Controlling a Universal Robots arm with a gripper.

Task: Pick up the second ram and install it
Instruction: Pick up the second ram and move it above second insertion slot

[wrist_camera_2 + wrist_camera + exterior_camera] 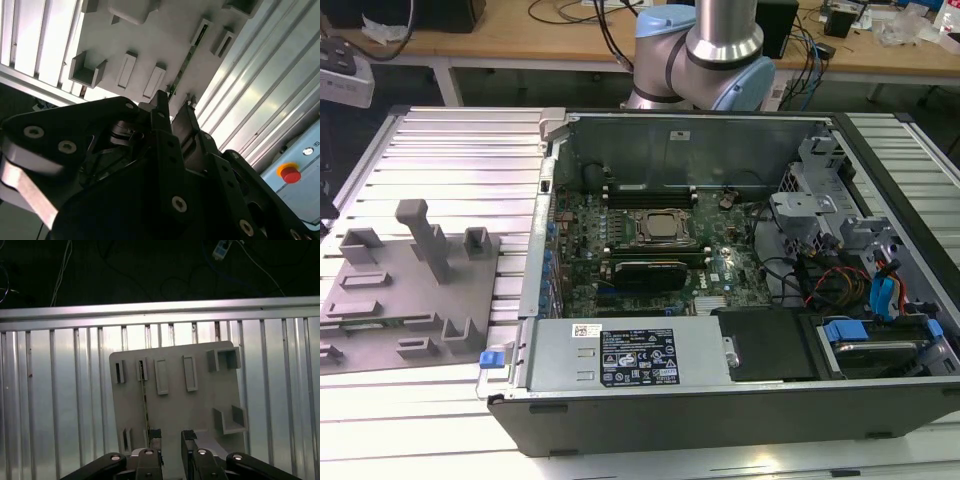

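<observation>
Ram [145, 405] is standing edge-up along one edge of the plate [200, 410] on the desk [60, 405]. Gripper [170, 436] is hovering above, fingers [154, 436] apart and holding nothing. Judged step: approaching for pick-up, which is calling for fingers straddling the thin board.

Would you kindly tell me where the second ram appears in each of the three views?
Exterior view: the ram sits on the grey plate, at the exterior view's left.
First wrist view: a thin stick on the plate, just beyond the pincer.
Second wrist view: a thin stick on the plate, beyond the pincer.
Shared landmark: the plate.
</observation>
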